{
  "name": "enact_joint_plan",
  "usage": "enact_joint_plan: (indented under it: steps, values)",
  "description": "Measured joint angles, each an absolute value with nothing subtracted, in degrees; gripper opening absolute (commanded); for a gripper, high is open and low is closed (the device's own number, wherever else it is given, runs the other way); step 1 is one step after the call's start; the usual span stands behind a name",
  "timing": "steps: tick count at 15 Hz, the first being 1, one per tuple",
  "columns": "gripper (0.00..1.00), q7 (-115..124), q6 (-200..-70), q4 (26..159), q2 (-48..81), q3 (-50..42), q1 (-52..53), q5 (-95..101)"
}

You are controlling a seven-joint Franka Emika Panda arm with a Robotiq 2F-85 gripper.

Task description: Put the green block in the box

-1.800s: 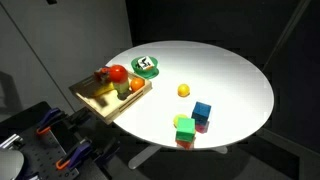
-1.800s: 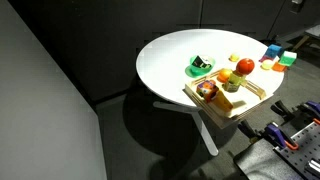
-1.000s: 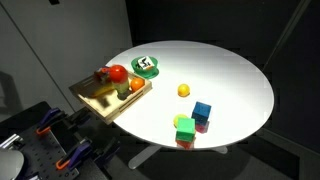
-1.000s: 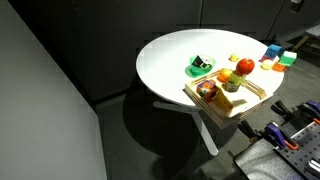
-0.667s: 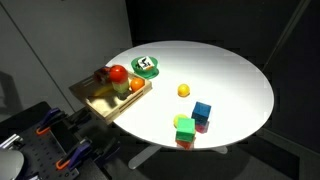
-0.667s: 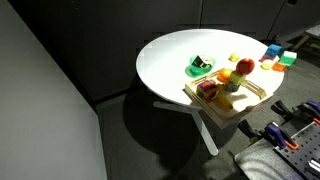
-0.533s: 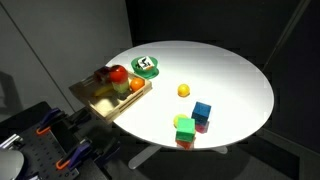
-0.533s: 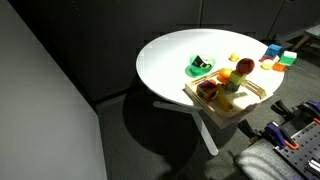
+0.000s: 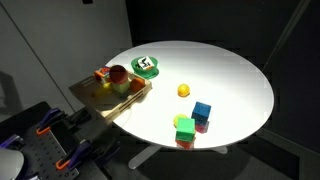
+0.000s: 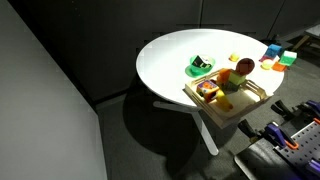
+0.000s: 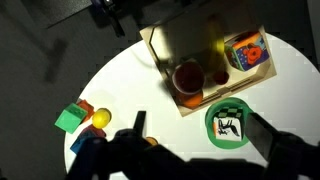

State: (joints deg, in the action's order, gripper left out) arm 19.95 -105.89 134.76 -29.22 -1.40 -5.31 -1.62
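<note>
The green block [image 9: 184, 124] sits near the table's front edge beside a blue cube [image 9: 202, 110]; it also shows in an exterior view [image 10: 289, 60] and in the wrist view [image 11: 68, 120]. The box [image 9: 92, 96] is a tan wooden tray at the table's rim holding several toy foods, seen in an exterior view [image 10: 226, 110] and in the wrist view [image 11: 185, 38]. My gripper [image 11: 200, 132] is open and empty, high above the table, over the round green-rimmed object [image 11: 230, 122]. It is well away from the green block. Only a small bit of the arm shows at the top edge of one exterior view.
A small yellow ball [image 11: 100, 118] lies next to the green block. The blue cube [image 11: 82, 142] is partly hidden by my gripper. A red ball [image 9: 118, 72] and orange pieces fill part of the box. The white round table [image 9: 225, 75] drops off to dark floor all round.
A shadow has moved over the box and its contents in both exterior views. The blocks, the ball and the box have not moved.
</note>
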Motion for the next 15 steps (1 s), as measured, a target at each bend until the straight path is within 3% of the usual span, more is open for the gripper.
enact_joint_plan:
  steps: [15]
  values:
    - [1.00,8.3,-109.3,133.5,-20.9,-10.2,-11.0,-1.7]
